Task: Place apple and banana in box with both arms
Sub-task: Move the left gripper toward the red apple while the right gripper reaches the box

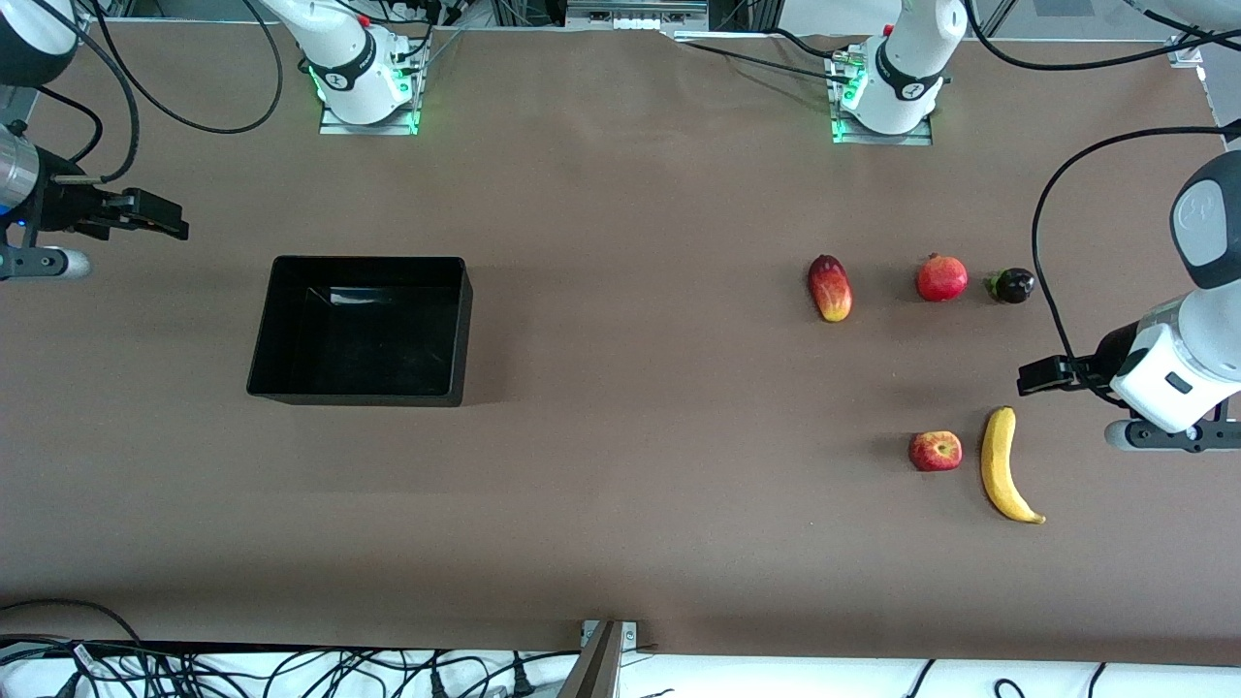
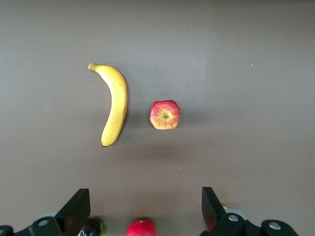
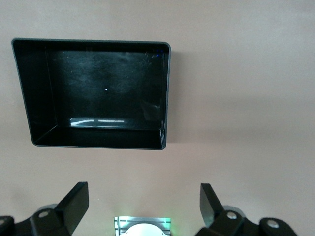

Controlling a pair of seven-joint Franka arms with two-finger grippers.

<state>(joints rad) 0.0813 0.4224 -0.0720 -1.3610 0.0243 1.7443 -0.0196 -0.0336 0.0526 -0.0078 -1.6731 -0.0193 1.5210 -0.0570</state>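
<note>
The apple [image 1: 936,451], small and red with yellow patches, lies beside the long yellow banana [image 1: 1003,467] toward the left arm's end of the table. The left wrist view shows the apple [image 2: 165,114] and banana [image 2: 115,104] side by side on the bare table. My left gripper [image 1: 1045,374] hangs open and holds nothing; it is over the table close to the banana. In its own view the left gripper [image 2: 144,209] has its fingers wide apart. The black box [image 1: 463,330] sits toward the right arm's end. My right gripper [image 1: 155,215] is moving, open, above the table beside the box [image 3: 166,93].
A row of other fruits lies farther from the front camera than the apple: an elongated red-and-yellow fruit [image 1: 830,288], a round red fruit [image 1: 941,278] and a dark purple fruit [image 1: 1013,285]. The arm bases [image 1: 364,78] stand along the table's edge.
</note>
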